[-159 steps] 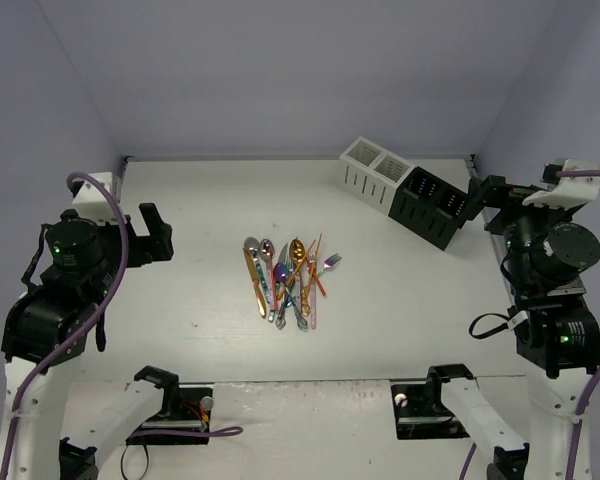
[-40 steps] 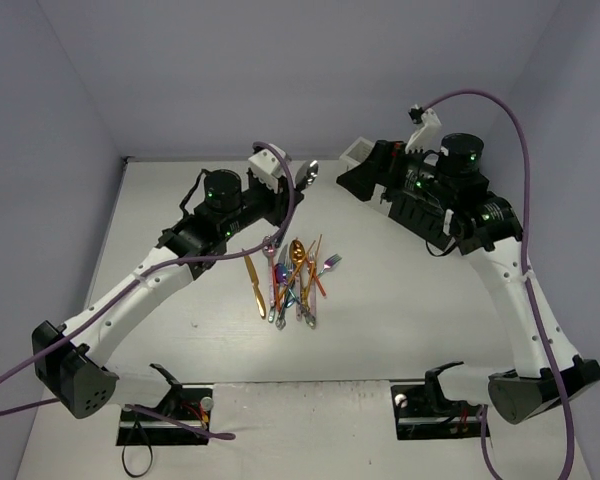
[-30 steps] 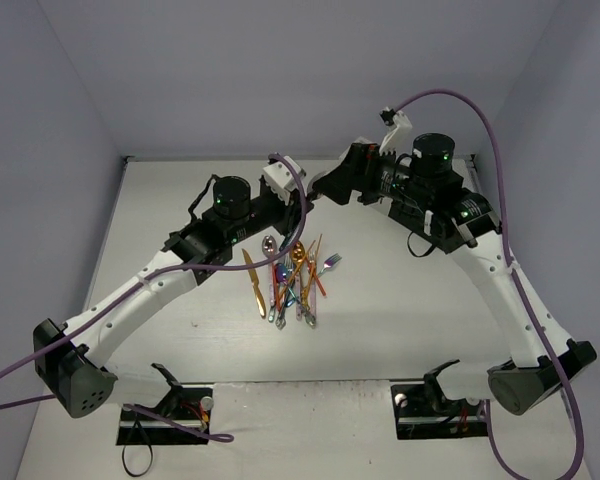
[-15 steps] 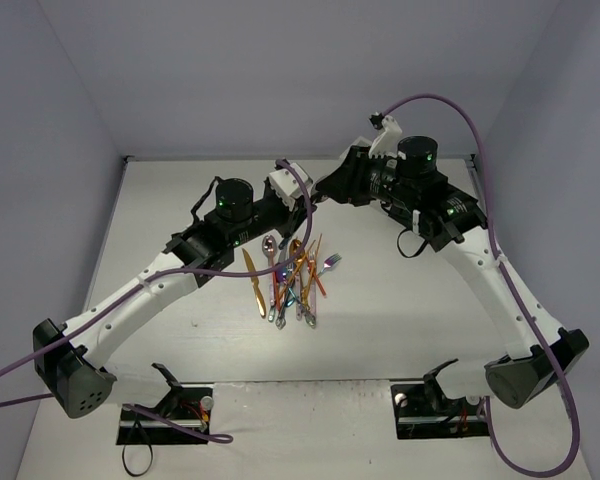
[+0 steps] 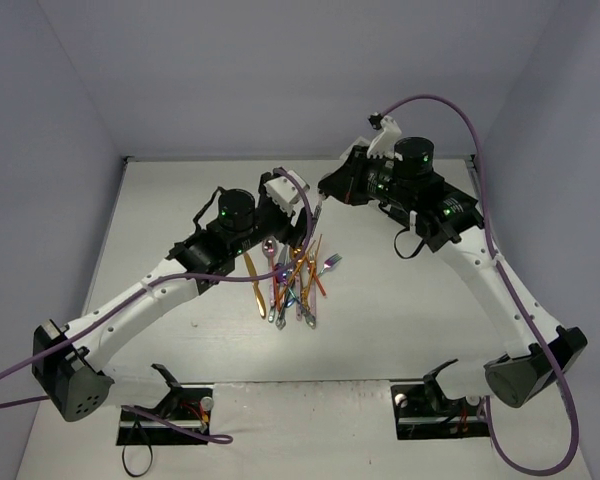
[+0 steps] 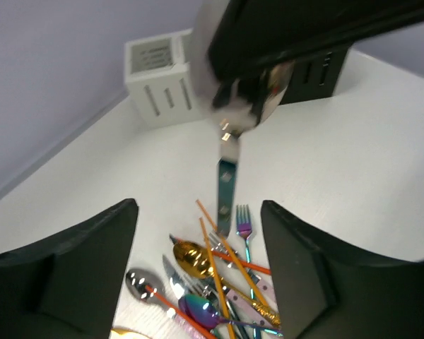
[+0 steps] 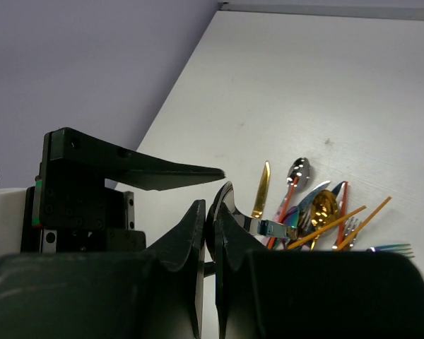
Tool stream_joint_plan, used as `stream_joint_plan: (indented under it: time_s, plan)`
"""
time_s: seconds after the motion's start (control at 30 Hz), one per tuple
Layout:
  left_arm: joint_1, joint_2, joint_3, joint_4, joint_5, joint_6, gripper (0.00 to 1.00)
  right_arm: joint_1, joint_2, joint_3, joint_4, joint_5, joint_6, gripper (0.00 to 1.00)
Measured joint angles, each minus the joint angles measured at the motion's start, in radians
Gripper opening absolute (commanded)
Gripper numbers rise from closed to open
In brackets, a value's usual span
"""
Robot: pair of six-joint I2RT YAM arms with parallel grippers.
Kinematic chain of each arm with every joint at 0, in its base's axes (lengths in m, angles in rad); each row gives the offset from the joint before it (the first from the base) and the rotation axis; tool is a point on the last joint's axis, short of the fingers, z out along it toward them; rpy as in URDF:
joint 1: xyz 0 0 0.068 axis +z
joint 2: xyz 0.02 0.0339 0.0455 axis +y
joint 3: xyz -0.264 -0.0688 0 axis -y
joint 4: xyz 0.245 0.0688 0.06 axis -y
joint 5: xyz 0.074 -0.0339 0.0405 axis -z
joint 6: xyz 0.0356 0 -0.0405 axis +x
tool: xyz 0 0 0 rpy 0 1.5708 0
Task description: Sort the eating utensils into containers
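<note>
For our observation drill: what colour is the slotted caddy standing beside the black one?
The caddy is white, clearest in the left wrist view.

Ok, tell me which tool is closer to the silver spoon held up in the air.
Right. The right tool is shut on the bowl of the silver spoon. The left tool is open just beside it, its fingers clear of the hanging handle.

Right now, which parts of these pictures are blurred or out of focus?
Left wrist view: the held spoon is blurred, close to the lens; the utensil pile is sharper. Right wrist view: the right gripper looks dark and soft. Top view: even light, sharp.
</note>
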Motion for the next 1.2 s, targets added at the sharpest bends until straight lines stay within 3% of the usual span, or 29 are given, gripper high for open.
stream_joint_plan:
  time_s: [0.13,0.47,0.73,1.2]
  plan:
    - [0.001,-0.035,-0.062,-0.014,-0.127,-0.024,0.81,-0.015,0.045,0.045,-0.010,0.038,-0.040,0.00]
    - [0.042,-0.148,-0.150,-0.244,-0.385,-0.257,0.82,-0.174,0.268,0.306,-0.013,0.145,-0.173,0.00]
    - [0.046,-0.233,-0.284,-0.459,-0.414,-0.460,0.82,-0.246,0.497,0.493,0.041,0.212,-0.268,0.00]
    - [0.046,-0.269,-0.308,-0.535,-0.428,-0.566,0.82,-0.285,0.696,0.554,0.196,0.218,-0.302,0.00]
